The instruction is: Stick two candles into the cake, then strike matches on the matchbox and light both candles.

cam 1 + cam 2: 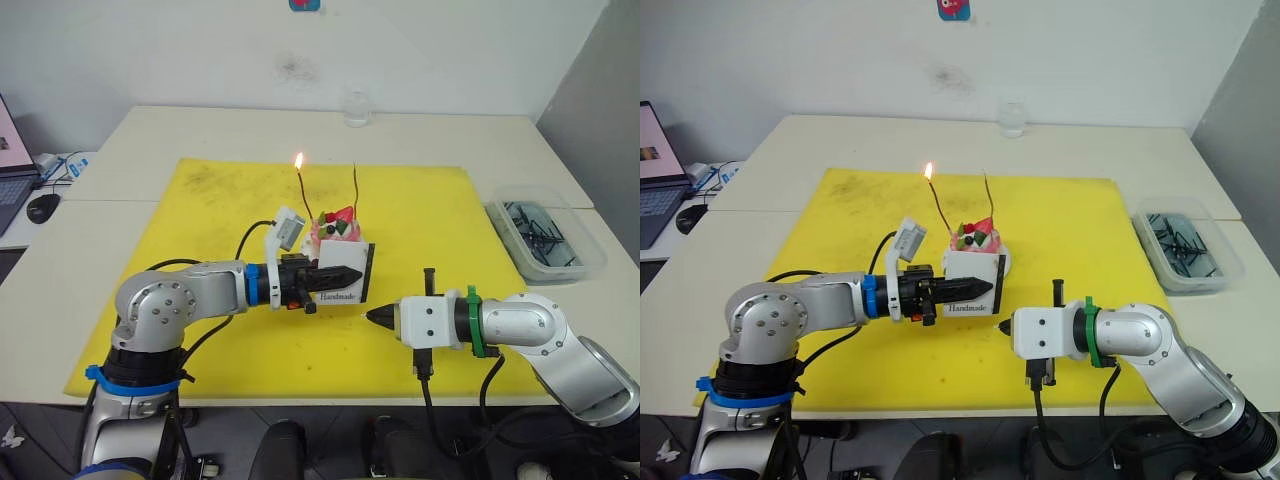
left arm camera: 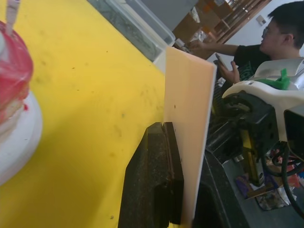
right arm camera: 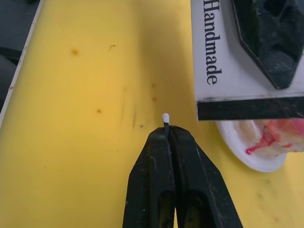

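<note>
Left gripper (image 1: 338, 272) is clamped on the matchbox (image 1: 341, 274), holding it up on edge in front of the cake (image 1: 335, 230) so the dark strip faces the other arm. One candle (image 1: 303, 184) burns, the other (image 1: 357, 188) doesn't. Right gripper (image 3: 167, 130) pinches a match (image 3: 165, 118), white head poking out just beside the strip, probably ready to strike for the second candle.

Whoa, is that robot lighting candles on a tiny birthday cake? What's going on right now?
Yes. Two candles stand in the cake; the left candle burns, the right candle is unlit. The left gripper holds the matchbox upright in front of the cake. The right gripper pinches a match with a pale head, close to the box's dark striking strip, seemingly about to strike it. All this sits on a yellow mat.
</note>
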{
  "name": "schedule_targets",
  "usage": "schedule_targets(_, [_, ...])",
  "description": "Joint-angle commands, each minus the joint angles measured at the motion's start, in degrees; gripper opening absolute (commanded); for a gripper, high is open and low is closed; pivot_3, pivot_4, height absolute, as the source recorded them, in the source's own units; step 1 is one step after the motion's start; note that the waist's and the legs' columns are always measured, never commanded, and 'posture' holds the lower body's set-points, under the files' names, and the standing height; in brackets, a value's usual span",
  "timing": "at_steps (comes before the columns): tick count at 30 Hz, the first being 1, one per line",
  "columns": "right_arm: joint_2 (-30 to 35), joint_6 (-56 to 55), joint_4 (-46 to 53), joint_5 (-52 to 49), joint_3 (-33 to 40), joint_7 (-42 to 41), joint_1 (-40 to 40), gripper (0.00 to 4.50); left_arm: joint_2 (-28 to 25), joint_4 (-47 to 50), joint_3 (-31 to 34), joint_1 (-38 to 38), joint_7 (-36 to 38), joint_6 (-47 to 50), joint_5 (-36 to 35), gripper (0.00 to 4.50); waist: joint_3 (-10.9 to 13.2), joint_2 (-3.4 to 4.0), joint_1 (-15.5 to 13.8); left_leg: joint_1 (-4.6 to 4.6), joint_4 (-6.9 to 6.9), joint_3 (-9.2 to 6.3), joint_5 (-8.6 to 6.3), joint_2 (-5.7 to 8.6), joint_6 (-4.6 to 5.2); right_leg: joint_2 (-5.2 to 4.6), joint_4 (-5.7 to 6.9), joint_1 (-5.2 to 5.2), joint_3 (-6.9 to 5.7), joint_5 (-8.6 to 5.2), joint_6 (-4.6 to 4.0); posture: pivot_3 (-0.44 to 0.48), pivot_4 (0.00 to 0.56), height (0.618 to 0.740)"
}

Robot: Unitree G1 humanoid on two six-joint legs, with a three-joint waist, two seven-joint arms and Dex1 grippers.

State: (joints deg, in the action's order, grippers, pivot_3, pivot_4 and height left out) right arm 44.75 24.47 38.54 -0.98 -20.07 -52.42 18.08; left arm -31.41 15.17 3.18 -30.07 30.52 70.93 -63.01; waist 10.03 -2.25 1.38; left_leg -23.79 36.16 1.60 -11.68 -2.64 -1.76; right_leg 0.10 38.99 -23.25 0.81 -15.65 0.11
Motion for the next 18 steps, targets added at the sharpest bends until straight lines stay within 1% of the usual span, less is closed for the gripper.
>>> schedule_targets(1, [-0.4,0.67,2.97,-2.46,3.71,-0.17,1.32,0.02,-1.46,1.11,-0.18,0.36,2.13,-1.18,1.5,0.0,0.0,0.0,0.01,0.0,-0.01,-0.01,0.0,0.0,0.0,0.0,0.0,0.0,-0.01,0.0,0.0,0.0,0.15,0.74])
schedule_targets(4, [-0.48,1.84,3.81,-3.67,5.08,0.09,1.68,0.02,-2.06,1.93,-1.25,0.74,3.22,-1.67,3.25,0.0,0.0,0.0,0.0,-0.01,0.0,-0.01,0.0,-0.04,0.0,-0.02,0.0,0.0,0.0,0.0,0.0,0.0,0.15,0.74])
schedule_targets(7, [-0.76,2.94,4.03,-3.22,5.37,1.16,2.3,0.02,-1.19,2.14,-1.36,0.99,2.86,-1.54,3.78,0.0,0.0,0.0,0.0,-0.01,0.01,0.03,0.0,-0.03,0.0,-0.06,-0.01,0.0,0.04,0.0,0.0,0.0,0.15,0.74])
schedule_targets(12, [-1.16,4.6,3.79,-0.93,3.93,2.87,3.18,0.02,0.51,2.66,-1.33,1.01,2.22,-0.73,3.59,0.0,0.0,0.0,-0.02,-0.01,0.01,0.01,0.0,-0.03,0.0,-0.1,0.0,0.01,0.02,0.0,0.0,0.0,0.15,0.74])
schedule_targets(18, [-1.76,4.46,2.58,1.05,2.07,3.53,3.81,0.02,0.9,2.65,-1.1,0.66,2.22,-0.02,3.19,0.0,0.0,0.0,0.0,-0.01,0.0,0.01,0.0,-0.03,0.0,-0.08,0.0,0.0,0.01,0.0,0.0,0.0,0.15,0.74])
